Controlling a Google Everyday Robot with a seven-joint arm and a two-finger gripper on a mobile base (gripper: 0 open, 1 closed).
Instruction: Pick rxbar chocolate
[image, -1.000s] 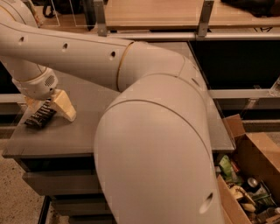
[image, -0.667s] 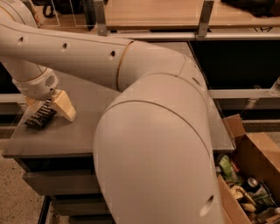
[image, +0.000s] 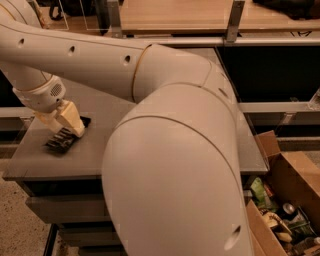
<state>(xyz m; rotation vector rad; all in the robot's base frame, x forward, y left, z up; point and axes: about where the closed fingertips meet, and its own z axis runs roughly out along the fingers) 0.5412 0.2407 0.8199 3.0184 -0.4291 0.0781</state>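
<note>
Hovering low over counter left end, jaws sit directly above rxbar chocolate. Black wrapper shows just below jaws, flat on counter. Open or closed on bar: cannot tell. Cardboard box far right of jaws.

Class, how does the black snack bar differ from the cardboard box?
The rxbar chocolate is black, flat and small; the cardboard box is brown, deep and much bigger. The bar lies on the table under the hand; the box sits lower, beside the table, holding clutter.
</note>
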